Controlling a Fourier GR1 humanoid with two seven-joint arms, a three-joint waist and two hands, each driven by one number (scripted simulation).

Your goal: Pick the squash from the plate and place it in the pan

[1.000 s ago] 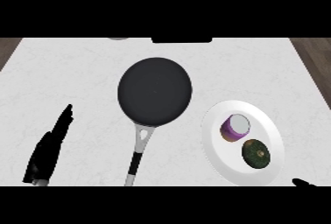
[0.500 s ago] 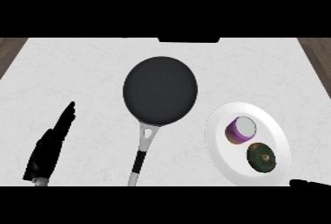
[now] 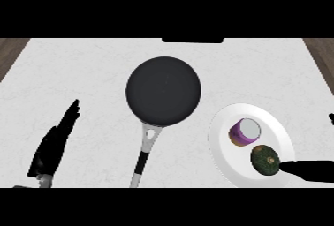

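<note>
Squash (image 3: 264, 160): dark green and nearly round. Its slightly longer axis is seen to run near to far. Which end is the stem cannot be told. It is found on the near-right part of the white plate (image 3: 222, 152), which is set on the tabletop (image 3: 78, 70) at the right, near side.

Plate contents: besides the squash, a purple item with a pale top face (image 3: 244, 131) is noted just beyond it, on the far side. The two are close but apart.

Pan (image 3: 163, 92): black and round, placed at the centre of the tabletop and left of the plate. Nothing is seen inside it. Its handle (image 3: 145, 150) is directed toward the near edge, slanted slightly left.

Right hand (image 3: 310, 171): only partly in view at the near-right edge. One straight dark part is extended leftward, with its tip at the squash's near-right rim. Nothing is curled round the squash.

Left hand (image 3: 55, 143): laid at the near left, well apart from the pan. Its fingers are straight, held together and pointed away.
</note>
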